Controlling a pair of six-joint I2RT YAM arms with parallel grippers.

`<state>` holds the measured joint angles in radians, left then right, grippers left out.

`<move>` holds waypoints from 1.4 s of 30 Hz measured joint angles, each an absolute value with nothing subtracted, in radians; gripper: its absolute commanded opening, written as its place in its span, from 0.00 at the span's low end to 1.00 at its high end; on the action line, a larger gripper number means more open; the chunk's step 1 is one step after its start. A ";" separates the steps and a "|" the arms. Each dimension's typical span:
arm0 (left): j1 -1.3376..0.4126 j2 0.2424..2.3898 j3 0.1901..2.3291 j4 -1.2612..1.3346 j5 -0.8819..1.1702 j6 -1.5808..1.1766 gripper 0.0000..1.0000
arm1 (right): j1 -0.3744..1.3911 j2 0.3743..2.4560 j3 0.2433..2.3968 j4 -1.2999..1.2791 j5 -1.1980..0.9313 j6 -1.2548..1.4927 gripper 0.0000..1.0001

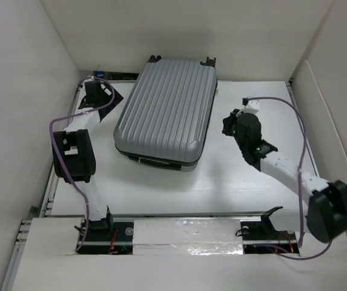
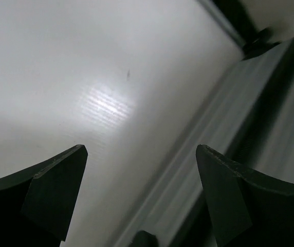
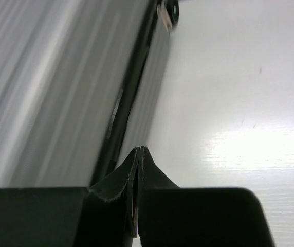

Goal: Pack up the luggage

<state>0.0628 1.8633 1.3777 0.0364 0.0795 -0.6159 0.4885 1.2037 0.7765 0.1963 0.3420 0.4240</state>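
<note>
— Where does the large silver-grey ribbed hard-shell suitcase [image 1: 164,112] lie?

— Flat and shut on the white table [image 1: 240,182], towards the far edge and about midway between the side edges. It is turned a little askew, and its black wheels [image 1: 154,59] point at the far wall.

— And the left gripper [image 2: 142,154]?

— Near the table's far left corner, off the suitcase's left long side. Its dark fingers stand wide apart, with only bare table between them and the ribbed shell to their right.

— The right gripper [image 3: 141,149]?

— On the other long side, aimed at the shell. Its two fingers are pressed together with nothing between them, and the tips are just beside the suitcase's dark seam. Whether they touch it cannot be told.
</note>
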 measured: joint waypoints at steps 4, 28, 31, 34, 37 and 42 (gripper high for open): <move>0.063 1.963 1.386 0.024 0.123 -0.614 0.86 | 0.399 1.430 0.854 0.179 0.220 0.405 0.04; -0.279 1.411 0.526 0.579 -0.184 -0.892 0.84 | 0.242 1.906 1.303 0.078 -0.087 0.247 0.12; -0.439 1.320 0.439 0.570 -0.306 -0.920 0.84 | 0.217 1.906 1.307 0.087 -0.096 0.202 0.13; -0.601 1.272 0.406 0.546 -0.457 -0.938 0.84 | 0.189 1.893 1.277 0.131 -0.107 0.174 0.16; -0.752 1.258 0.404 0.504 -0.628 -0.955 0.86 | 0.148 1.856 1.225 0.150 -0.159 0.174 0.20; -0.842 1.173 0.400 0.389 -0.701 -0.944 0.87 | 0.112 1.844 1.218 0.120 -0.228 0.170 0.21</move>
